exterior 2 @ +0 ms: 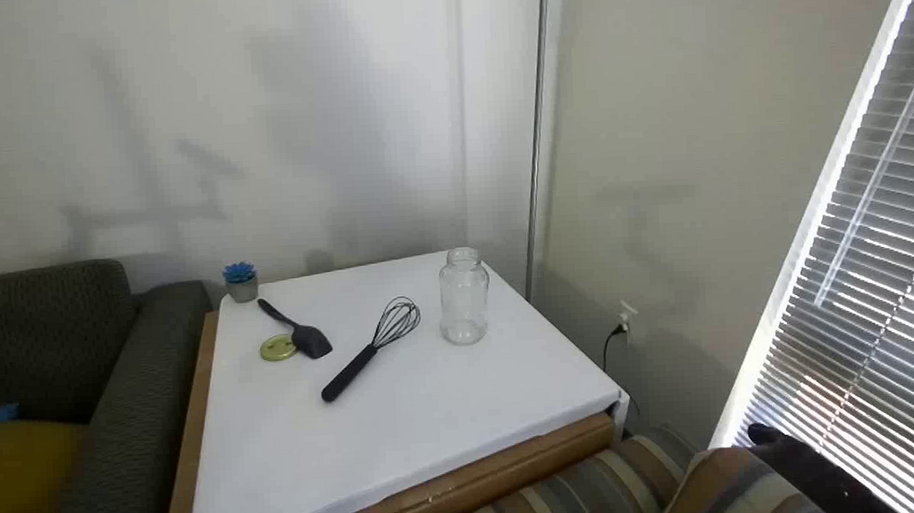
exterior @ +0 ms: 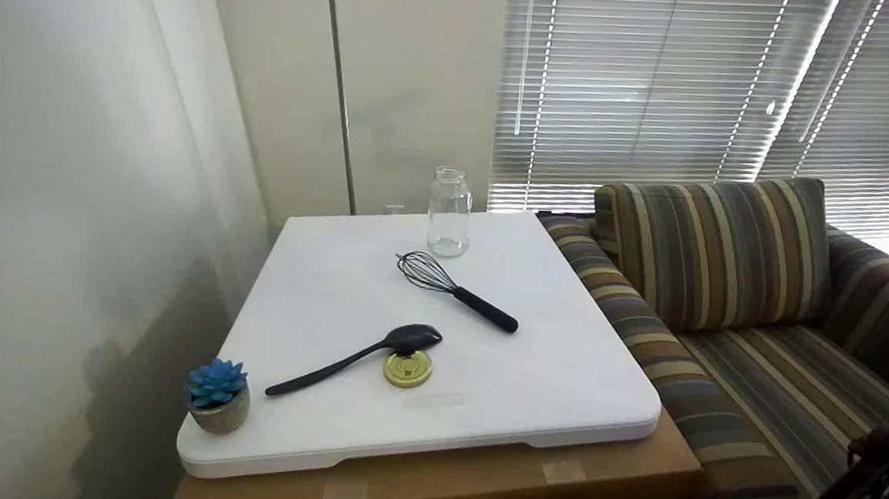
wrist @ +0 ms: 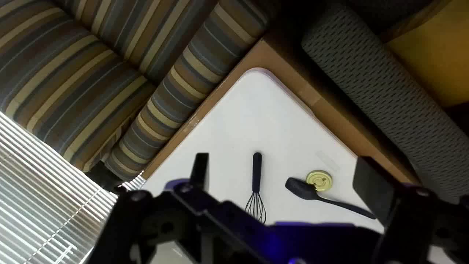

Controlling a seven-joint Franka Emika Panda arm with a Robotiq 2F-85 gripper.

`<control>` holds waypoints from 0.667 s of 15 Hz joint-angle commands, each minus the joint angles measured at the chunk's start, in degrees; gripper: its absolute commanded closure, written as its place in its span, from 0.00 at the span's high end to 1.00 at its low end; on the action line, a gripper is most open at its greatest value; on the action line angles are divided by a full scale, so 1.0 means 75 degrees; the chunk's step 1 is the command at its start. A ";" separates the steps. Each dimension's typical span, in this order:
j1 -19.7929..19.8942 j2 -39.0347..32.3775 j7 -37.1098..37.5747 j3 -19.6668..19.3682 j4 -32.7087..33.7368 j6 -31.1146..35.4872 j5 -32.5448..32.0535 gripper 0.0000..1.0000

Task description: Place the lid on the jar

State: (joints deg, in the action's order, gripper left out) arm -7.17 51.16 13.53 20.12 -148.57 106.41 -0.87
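In an exterior view, round yellow-gold lid (exterior: 407, 369) lies at 6 o'clock from clear cylindrical glass jar (exterior: 449, 215); probably light, stiff, slick; rim best pinched 3-to-9 o'clock, long black spoon (exterior: 400, 341) overlapping 12; black gripper (wrist: 282, 165) spread, empty.

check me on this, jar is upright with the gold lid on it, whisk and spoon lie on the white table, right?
Not quite: the gold lid is not on the jar; it lies on the white table right by the spoon, as both exterior views show. The jar is upright, and the whisk and spoon lie there.
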 commanded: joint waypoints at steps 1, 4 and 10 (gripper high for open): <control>-0.0128 -0.0043 0.0088 -0.0094 0.0017 -0.0017 -0.0094 1.00; -0.0050 -0.0219 0.0290 -0.0030 -0.0173 0.0348 -0.0042 1.00; -0.0073 -0.1055 0.0753 -0.0193 -0.0989 0.1850 0.0656 1.00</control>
State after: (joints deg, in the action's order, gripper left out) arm -7.31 48.01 17.52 19.94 -153.31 114.07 1.63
